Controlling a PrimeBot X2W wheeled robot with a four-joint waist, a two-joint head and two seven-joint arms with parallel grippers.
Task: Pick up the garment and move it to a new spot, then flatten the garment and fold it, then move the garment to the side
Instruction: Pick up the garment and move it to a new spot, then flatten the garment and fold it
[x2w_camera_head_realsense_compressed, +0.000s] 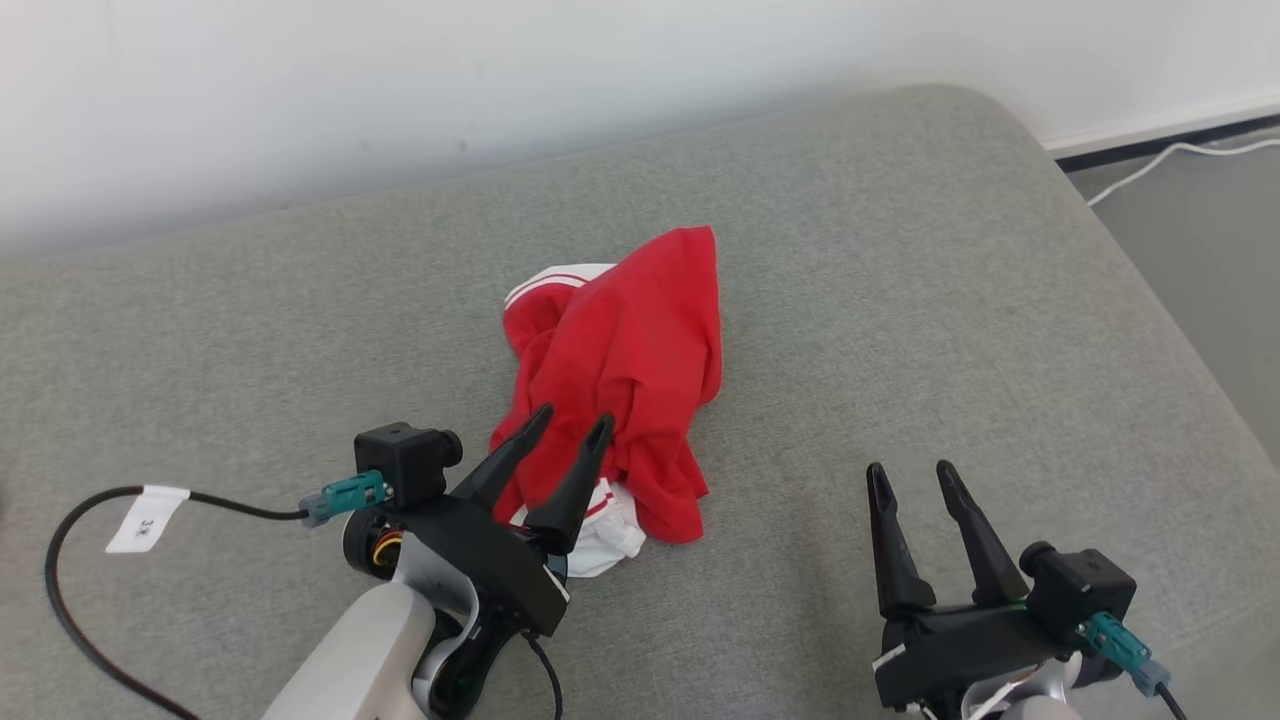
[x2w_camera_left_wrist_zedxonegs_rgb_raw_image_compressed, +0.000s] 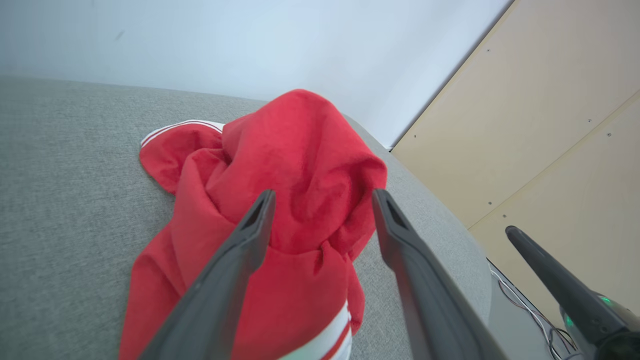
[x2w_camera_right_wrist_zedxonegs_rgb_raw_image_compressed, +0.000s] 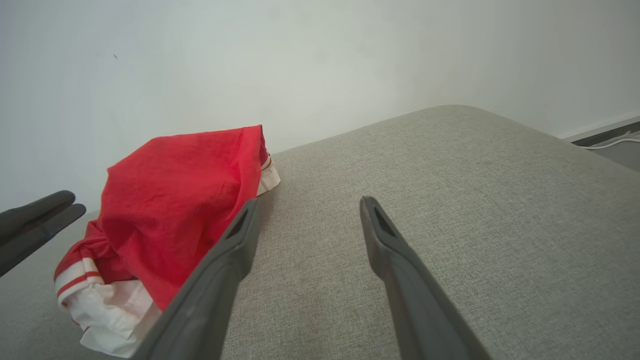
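Upholstery (x2w_camera_head_realsense_compressed: 900, 300), grey and woven, spreads under everything, its rounded far edge meeting a white wall (x2w_camera_head_realsense_compressed: 400, 80). Off its right side lies a grey floor (x2w_camera_head_realsense_compressed: 1210, 240) with a white cord (x2w_camera_head_realsense_compressed: 1170, 158) trailing beside a dark skirting, and the left wrist view shows pale wood panels (x2w_camera_left_wrist_zedxonegs_rgb_raw_image_compressed: 550, 125) beyond that edge. At the near left a black cable (x2w_camera_head_realsense_compressed: 60, 570) loops over the cushion, carrying a white tag (x2w_camera_head_realsense_compressed: 148, 517). The garment (x2w_camera_head_realsense_compressed: 625, 370), red with white striped bands, sits in a crumpled heap near the middle of the cushion, somewhat to the left. The left gripper (x2w_camera_head_realsense_compressed: 573, 418) hangs at the heap's near left end, its fingers spread wide and clamping nothing. In the head view they cover part of the red cloth and the white band behind them; whether the tips touch the fabric cannot be told. The right gripper (x2w_camera_head_realsense_compressed: 910, 468) is well apart to the right, fingers likewise wide and empty, above bare cushion, with grey weave lying between it and the heap. The heap's long axis runs from the white band at the near end, beside the left gripper, away toward the wall, leaning slightly right, to a red peak; a second striped band pokes out at the far left.
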